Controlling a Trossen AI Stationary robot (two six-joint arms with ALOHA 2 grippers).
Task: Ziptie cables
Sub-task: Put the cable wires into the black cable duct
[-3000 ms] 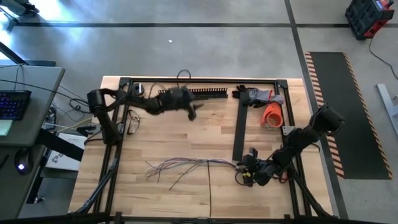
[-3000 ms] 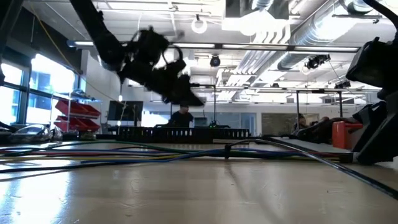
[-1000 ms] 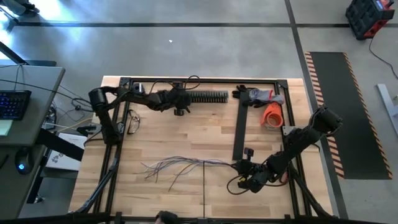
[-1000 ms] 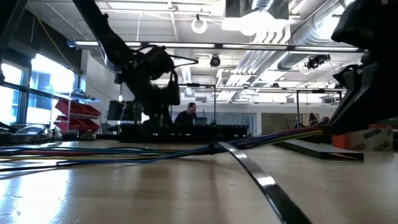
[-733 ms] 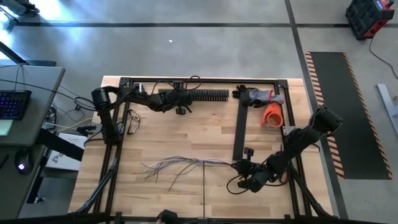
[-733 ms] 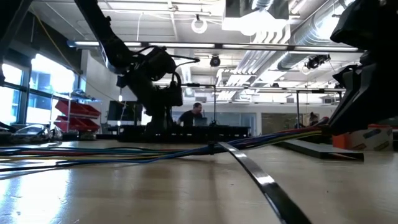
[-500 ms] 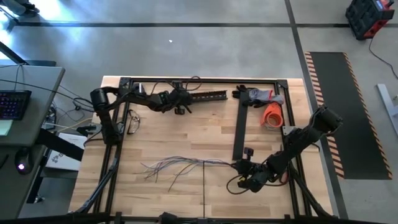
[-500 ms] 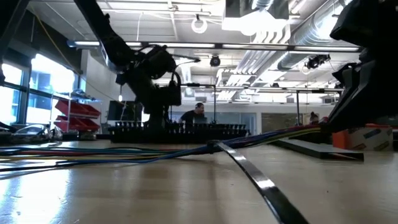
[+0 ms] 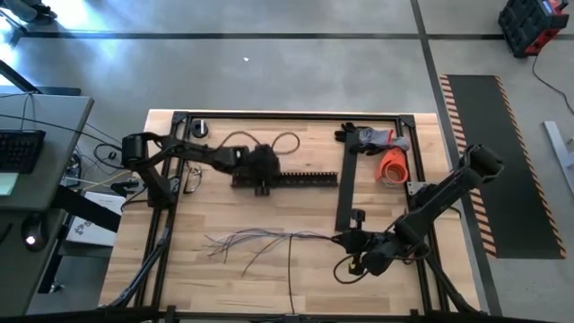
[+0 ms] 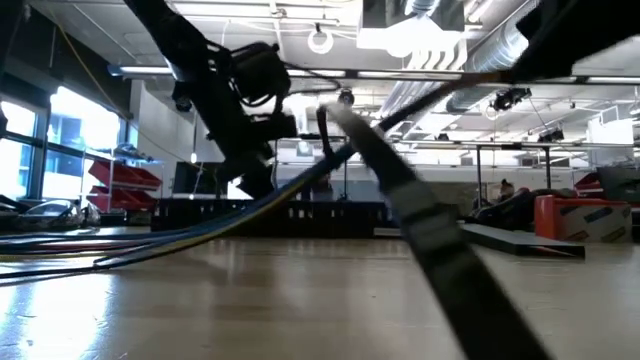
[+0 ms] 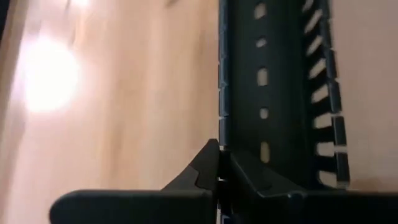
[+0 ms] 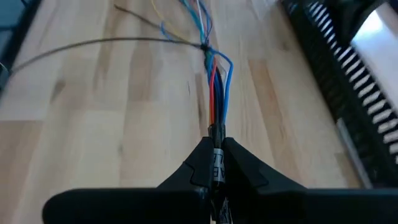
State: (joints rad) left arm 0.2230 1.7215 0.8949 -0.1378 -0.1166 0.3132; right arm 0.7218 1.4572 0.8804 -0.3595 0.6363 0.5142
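Note:
The cables [image 9: 260,239], thin purple, grey, blue and red wires, lie fanned out near the table's front. A thin black ziptie [image 9: 290,278] crosses them and sticks out toward the near edge. My right gripper [image 9: 348,240] is shut on their gathered right end. In the low view the cables [image 10: 250,212] slant up off the table and the ziptie's strap [image 10: 430,230] rises with them. My left gripper [image 9: 263,184] is shut on the long black slotted duct [image 9: 300,179] near its left end, at mid-table. My left gripper pinches the duct's side wall [image 11: 219,146] near the left end, one finger inside the channel and one outside, pointing down from above. The duct lies level with its open side up; I cannot tell whether it rests on the table. My right gripper pinches the bundle's gathered right end [image 12: 215,134] between its two fingers, just past a white label. It comes from the table's right, fingers lying along the wires. That end is lifted; the frayed left ends [image 12: 186,15] stay on the wood.
A flat black cover strip [image 9: 343,188] lies lengthwise right of the duct. An orange roll [image 9: 392,167] and a grey glove [image 9: 372,137] sit at the far right. A black frame [image 9: 269,116] borders the table. Eyeglasses and a small black disc [image 9: 192,176] lie at the left.
My left gripper has taken hold of the duct at the far edge and brought it toward the near edge to mid-table; the duct tilted on the way and now lies level. My right gripper has raised the cables' right end, and the ziptie strap has swung up with it.

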